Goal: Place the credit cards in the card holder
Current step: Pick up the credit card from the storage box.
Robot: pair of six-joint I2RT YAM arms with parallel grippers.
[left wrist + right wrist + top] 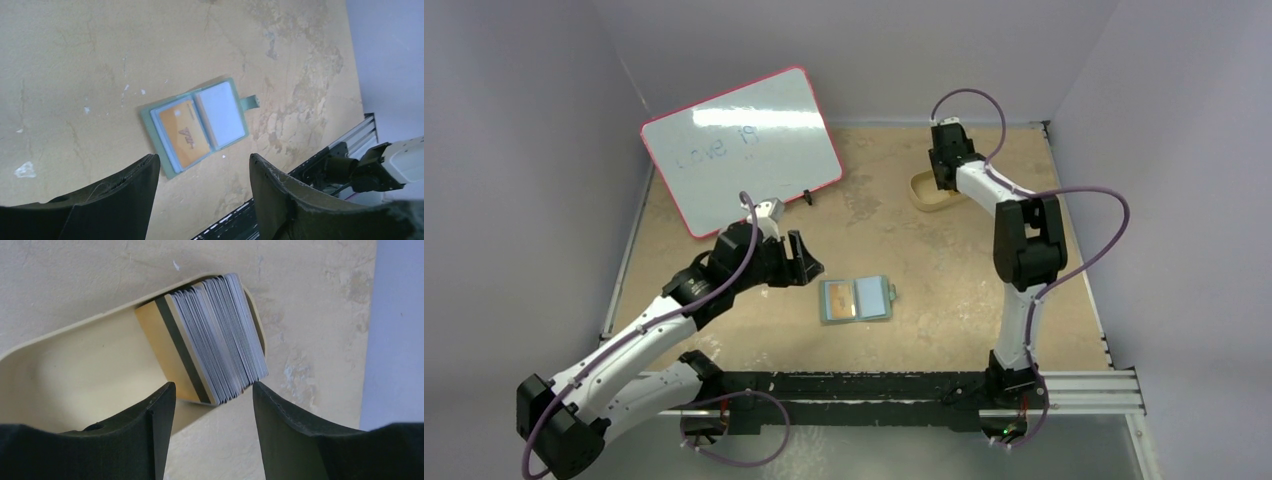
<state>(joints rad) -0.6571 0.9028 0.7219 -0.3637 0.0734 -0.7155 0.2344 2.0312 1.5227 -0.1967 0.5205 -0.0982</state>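
While both arms' jaws gape wide and empty, the gold card (184, 134) in the card holder (247, 103) bears blurred print.

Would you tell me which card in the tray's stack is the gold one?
The end card facing the tray's bare part: it shows a gold face with a dark stripe, whereas the other cards show only grey-white edges.

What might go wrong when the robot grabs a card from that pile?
The credit cards lean tightly packed in the tan tray, so the open right gripper might pinch several at once or knock the pile flat. The card holder lies open; a nudge from the left gripper might slide it or flip it shut.
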